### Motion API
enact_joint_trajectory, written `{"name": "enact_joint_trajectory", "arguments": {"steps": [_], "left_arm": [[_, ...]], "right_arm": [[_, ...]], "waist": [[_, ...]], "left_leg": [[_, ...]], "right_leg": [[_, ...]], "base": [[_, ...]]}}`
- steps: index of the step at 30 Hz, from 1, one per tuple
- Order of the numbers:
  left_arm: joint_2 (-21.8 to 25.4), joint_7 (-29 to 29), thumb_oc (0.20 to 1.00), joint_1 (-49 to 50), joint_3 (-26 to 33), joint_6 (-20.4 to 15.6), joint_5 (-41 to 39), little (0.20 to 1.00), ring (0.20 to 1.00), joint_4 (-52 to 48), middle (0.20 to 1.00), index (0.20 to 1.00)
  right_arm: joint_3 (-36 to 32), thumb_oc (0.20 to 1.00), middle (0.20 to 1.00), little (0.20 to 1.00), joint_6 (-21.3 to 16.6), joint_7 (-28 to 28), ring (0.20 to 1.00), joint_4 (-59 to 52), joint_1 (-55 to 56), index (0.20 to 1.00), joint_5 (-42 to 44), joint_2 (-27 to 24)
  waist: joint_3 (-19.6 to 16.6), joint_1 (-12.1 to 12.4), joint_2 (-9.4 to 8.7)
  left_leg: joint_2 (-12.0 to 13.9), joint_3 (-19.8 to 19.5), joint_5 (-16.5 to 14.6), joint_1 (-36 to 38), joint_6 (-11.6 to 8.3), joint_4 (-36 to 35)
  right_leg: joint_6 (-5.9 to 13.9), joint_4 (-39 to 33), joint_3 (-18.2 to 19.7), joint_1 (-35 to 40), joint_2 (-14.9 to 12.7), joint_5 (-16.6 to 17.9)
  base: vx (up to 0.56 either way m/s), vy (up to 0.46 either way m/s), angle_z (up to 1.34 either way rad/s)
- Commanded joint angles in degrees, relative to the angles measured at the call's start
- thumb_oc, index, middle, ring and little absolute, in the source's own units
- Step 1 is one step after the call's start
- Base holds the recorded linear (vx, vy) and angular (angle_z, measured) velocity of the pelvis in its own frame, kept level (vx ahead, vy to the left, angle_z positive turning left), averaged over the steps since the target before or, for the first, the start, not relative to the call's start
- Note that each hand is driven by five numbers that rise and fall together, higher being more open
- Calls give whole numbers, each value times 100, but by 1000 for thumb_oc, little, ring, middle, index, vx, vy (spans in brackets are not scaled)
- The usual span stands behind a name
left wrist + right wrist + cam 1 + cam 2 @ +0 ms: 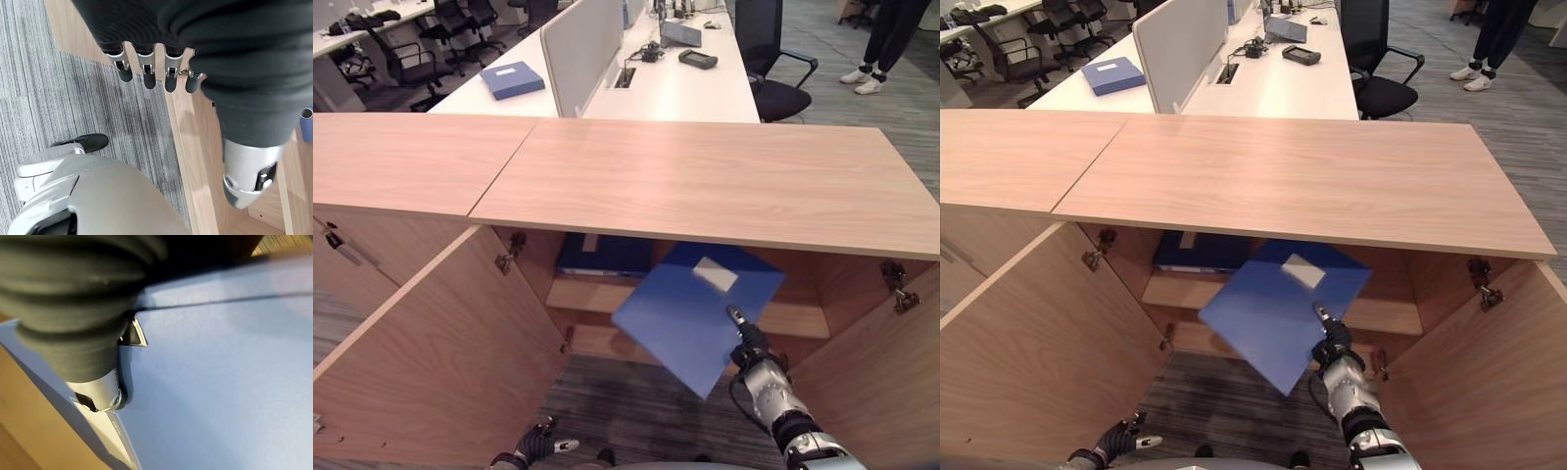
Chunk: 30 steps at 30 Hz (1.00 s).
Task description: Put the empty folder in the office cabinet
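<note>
Blue, flat and tilted, the empty folder (690, 313) hangs in the air before the open office cabinet (705, 176) in the left eye view, one corner low toward the floor and the opposite corner up under the cabinet's top board. Its long axis runs from lower left to upper right, its white label (715, 275) near the upper end. The right hand (749, 345) pinches it at the lower right edge, thumb on the upper face. Behind it a dark blue folder (605, 255) lies flat on the shelf (592, 294). The left door (431, 343) stands swung open. The left hand (536, 444) hangs low near the floor.

From the right eye view, another blue folder (1112, 75) lies on the white desk (1273, 83) behind the cabinet, beside a black office chair (1376, 59), and a person's legs (1489, 44) stand at the far right.

Along the left wrist, the left hand (146, 63) holds nothing, its fingers hanging straight and relaxed over the grey carpet (58, 98).

Along the right wrist, the thumb (105, 391) presses on the folder's face (220, 382).
</note>
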Motion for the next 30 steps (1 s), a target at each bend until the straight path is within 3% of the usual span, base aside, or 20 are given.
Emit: {"name": "enact_joint_trajectory", "arguments": {"steps": [1, 8, 13, 17, 30], "left_arm": [[117, 219, 1000, -392, -318, -8, 50, 1000, 1000, 177, 1000, 1000], [98, 318, 1000, -427, -485, 22, 11, 1000, 1000, 141, 1000, 1000], [193, 320, 1000, -450, -657, 15, 86, 1000, 1000, 15, 1000, 1000], [291, 357, 1000, -521, -902, 13, 115, 1000, 1000, -70, 1000, 1000], [482, 243, 1000, -754, -1404, -31, 112, 1000, 1000, -405, 1000, 1000]], "right_arm": [[-203, 200, 200, 200, -468, -158, 200, 67, -693, 200, 622, 202], [-375, 200, 200, 200, -692, -422, 200, 125, -1236, 200, 1087, 411], [-569, 200, 200, 200, -777, -523, 200, 428, -1772, 200, 1301, 293], [-1096, 200, 200, 200, -935, -806, 200, 1051, -2595, 200, 1703, -150], [-1522, 200, 200, 200, -1037, -993, 200, 1606, -3564, 200, 2171, -1150]], "waist": [[74, 151, -119], [99, 240, -56], [131, 330, -3], [158, 516, 133], [260, 804, 529]], "left_leg": [[-80, 120, -493, 48, -36, 74], [-87, 106, -496, 29, -41, 74], [-108, 62, -482, -21, -43, 74], [-177, -105, -427, -170, -46, 74], [-440, -543, -240, -701, -11, 82]], "right_leg": [[448, 219, 116, 449, -264, -790], [452, 221, 127, 442, -269, -802], [458, 219, 96, 426, -277, -806], [478, 233, -67, 384, -318, -817], [556, 333, -540, 98, -548, -831]], "base": [[0, 0, 0], [0, 0, 0], [0, 0, 0], [3, 12, 15], [-7, 33, 25]]}}
